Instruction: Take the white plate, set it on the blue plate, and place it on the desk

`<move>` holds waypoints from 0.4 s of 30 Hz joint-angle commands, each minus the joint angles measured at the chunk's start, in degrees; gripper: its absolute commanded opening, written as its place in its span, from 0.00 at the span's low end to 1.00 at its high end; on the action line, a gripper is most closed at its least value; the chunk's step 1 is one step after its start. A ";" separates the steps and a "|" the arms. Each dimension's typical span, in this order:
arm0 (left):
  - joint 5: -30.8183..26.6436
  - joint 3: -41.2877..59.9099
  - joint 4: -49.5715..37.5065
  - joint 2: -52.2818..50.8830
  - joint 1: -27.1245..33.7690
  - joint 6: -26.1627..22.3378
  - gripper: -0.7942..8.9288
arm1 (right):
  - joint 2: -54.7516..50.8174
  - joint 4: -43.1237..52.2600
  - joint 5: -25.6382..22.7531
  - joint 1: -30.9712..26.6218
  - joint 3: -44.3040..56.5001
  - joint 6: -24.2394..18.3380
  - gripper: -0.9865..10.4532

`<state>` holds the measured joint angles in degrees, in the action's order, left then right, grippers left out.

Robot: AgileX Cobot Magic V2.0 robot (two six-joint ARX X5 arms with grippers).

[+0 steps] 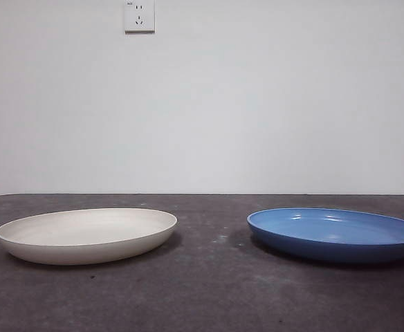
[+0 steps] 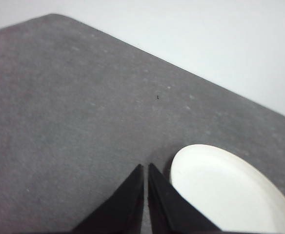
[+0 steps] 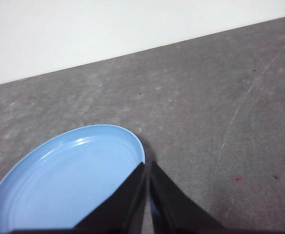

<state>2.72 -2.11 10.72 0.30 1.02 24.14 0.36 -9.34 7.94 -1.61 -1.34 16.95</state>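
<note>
Sitting flat on the desk, the white plate is the first thing to catch the eye, right side up, rim level, nothing in it. From the left wrist view it lies just beside the left gripper, off to one side of the tips and a little below them, its cream bowl facing up at the camera. That gripper has its two black jaws pressed together, only a thin slit between them, and they grip nothing. The tips hang over bare desk, close to the plate's edge but not over its bowl; whether they touch the rim cannot be told from here.

Over to the blue plate, and it too rests flat on the desk, glossy, catching small highlights inside. The two plates stand well apart, a strip of dark mottled surface between them, white on one side of the front view and blue on the other. From the right wrist view the blue plate lies ahead and to the left of the right gripper, whose tips hang well above the desk, one jaw crossing over the blue edge. Those jaws are drawn together as well, holding nothing.

Neither arm shows in the front view at all.

Behind the desk a plain pale wall rises, with a white socket high up on it above the white plate.
</note>
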 commanded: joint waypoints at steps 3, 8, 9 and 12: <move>1.86 -3.50 0.28 0.02 0.15 3.93 0.10 | -0.15 0.74 0.09 -0.09 -4.07 2.16 0.09; 1.99 -9.60 3.30 1.22 0.15 3.91 0.10 | -0.09 0.70 -0.24 -0.09 -9.40 2.12 0.09; 1.99 -11.13 3.93 1.88 0.15 3.67 0.10 | -0.09 0.59 -0.48 -0.09 -10.69 2.12 0.09; 1.99 -15.98 5.97 4.39 0.15 2.14 0.10 | 0.52 -0.28 -0.46 -0.09 -14.45 1.77 0.09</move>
<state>4.51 -16.51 17.15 4.25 1.02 27.53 0.58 -9.98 7.68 -1.61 -14.55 18.31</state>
